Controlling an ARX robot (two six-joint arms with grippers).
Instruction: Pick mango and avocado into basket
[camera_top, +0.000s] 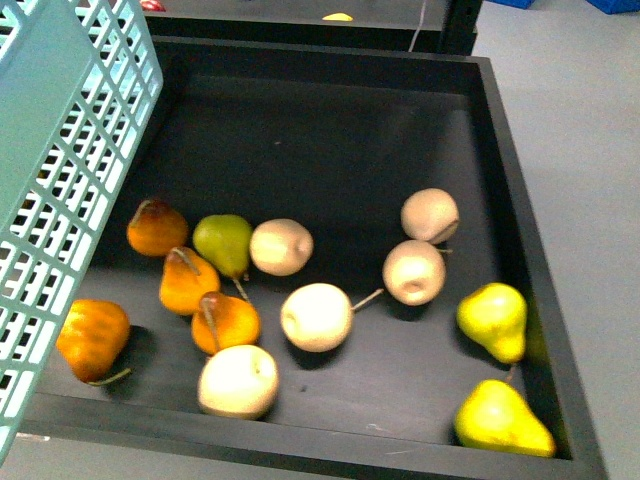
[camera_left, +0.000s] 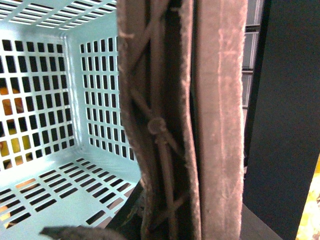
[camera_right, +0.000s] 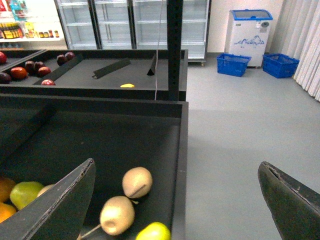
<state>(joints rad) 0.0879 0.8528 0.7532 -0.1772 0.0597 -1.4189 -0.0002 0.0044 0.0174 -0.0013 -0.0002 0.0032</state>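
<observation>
Mango and avocado are not among the fruit you can see in the near bin. The only candidates are a small yellow thing in the far bin, too small to call, and the yellow-orange fruit showing through the basket's slots. That is your first risk: the orange pears and the green pear at near left have the right colours, and a hasty pick could take one for the mango or the avocado (the stems give them away). The basket hangs at the left, raised and tilted over the bin's left edge, and the left wrist view shows it empty. Your left gripper appears clenched on its handle, though the fingers themselves are hard to make out. Tilted like that, the slotted plastic floor would let a rounded fruit roll to the low side, and the slotted wall could knock the pears if it swings. The handle is brown, ribbed and worn fuzzy, so it probably holds well. Your right gripper is spread wide and holds nothing, near the bin's right wall. The pale round fruit look matte, the yellow-green pears glossy and likely slippery. Either would roll on the flat black floor if nudged.
</observation>
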